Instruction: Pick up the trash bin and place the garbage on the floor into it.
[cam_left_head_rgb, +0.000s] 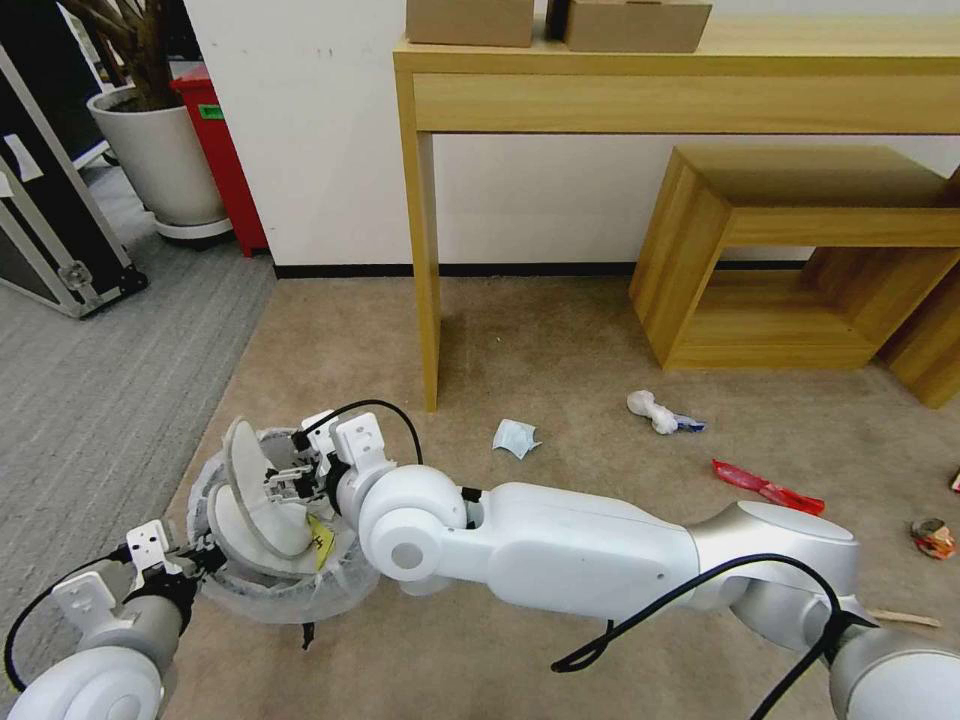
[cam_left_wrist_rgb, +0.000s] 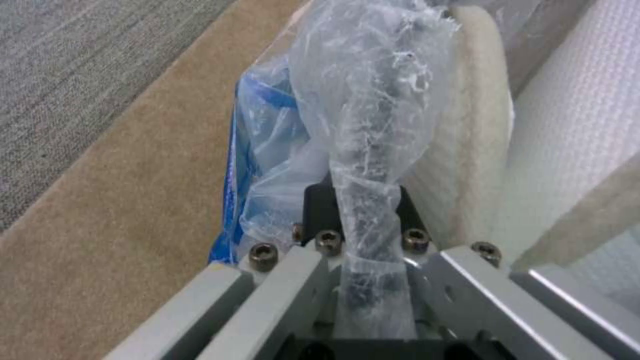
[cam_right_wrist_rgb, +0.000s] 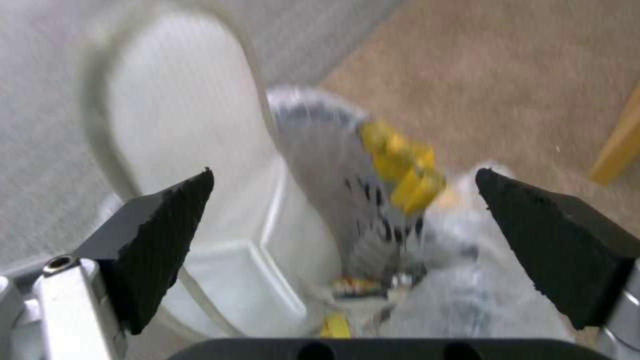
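1. Head view puts the trash bin (cam_left_head_rgb: 262, 585) low on the robot's left side, on the tan carpet (cam_left_head_rgb: 560, 340), close to where the grey carpet (cam_left_head_rgb: 90, 380) starts. Its crinkly white bag is folded over the rim.
2. Two white slippers (cam_left_head_rgb: 250, 495) stand up inside the bin, and one has a yellow tag (cam_left_head_rgb: 320, 540) on it.
3. Left pincer (cam_left_head_rgb: 200, 558) is at the near edge of the bin. In the left wrist view its fingers (cam_left_wrist_rgb: 320, 270) are pressed together on the bin's bag-covered rim (cam_left_wrist_rgb: 367, 150).
4. Right pincer (cam_left_head_rgb: 290, 478) hangs over the bin, just above the slippers. In the right wrist view its black pads (cam_right_wrist_rgb: 167, 240) are wide apart and hold nothing.
5. Right arm (cam_left_head_rgb: 580, 550) reaches across the floor in front of the robot and hides some carpet behind it.
6. More garbage lies on the tan carpet, well apart from the bin: a crumpled paper (cam_left_head_rgb: 515, 438), a white twisted wad (cam_left_head_rgb: 655, 410), a red wrapper (cam_left_head_rgb: 767, 487), a small crushed red thing (cam_left_head_rgb: 933, 538) and a wooden stick (cam_left_head_rgb: 905, 618).
7. Farther back a wooden tabletop (cam_left_head_rgb: 700, 60) with two brown boxes (cam_left_head_rgb: 560, 22) stands at the wall, and a low wooden shelf (cam_left_head_rgb: 800, 260) sits beneath it.
8. By the wall on the left are a white plant pot (cam_left_head_rgb: 160, 160) and a red box (cam_left_head_rgb: 225, 160).
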